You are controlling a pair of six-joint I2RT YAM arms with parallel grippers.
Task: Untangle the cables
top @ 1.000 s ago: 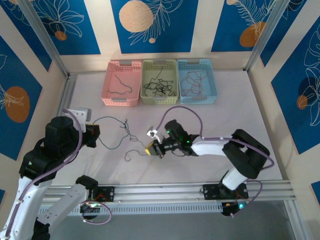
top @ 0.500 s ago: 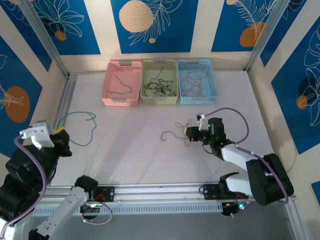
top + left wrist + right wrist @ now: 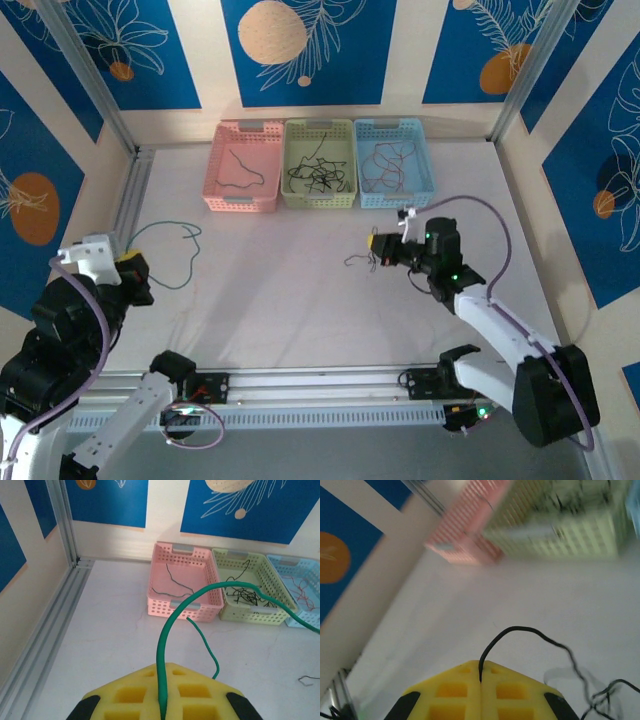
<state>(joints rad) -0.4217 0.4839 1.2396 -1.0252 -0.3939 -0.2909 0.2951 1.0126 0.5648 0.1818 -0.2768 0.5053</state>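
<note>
My left gripper (image 3: 137, 272) sits at the far left of the table, shut on one end of a dark green cable (image 3: 193, 243). In the left wrist view the green cable (image 3: 169, 630) rises from between the yellow pads (image 3: 125, 695) and arcs to the right. My right gripper (image 3: 374, 243) is right of centre, shut on a thin black cable (image 3: 357, 261) that trails down to the table. The right wrist view shows that black cable (image 3: 520, 629) pinched between closed yellow pads (image 3: 450, 695). The two cables lie well apart.
Three baskets stand in a row at the back: pink (image 3: 243, 166) with one dark wire, pale green (image 3: 319, 163) with a black bundle, blue (image 3: 394, 162) with reddish wires. An aluminium rail (image 3: 130, 195) runs along the left edge.
The grippers, one left of centre and the other near the centre a second ago, have pulled further apart: the left went far left with the green cable, the right went right and back with the black one.
</note>
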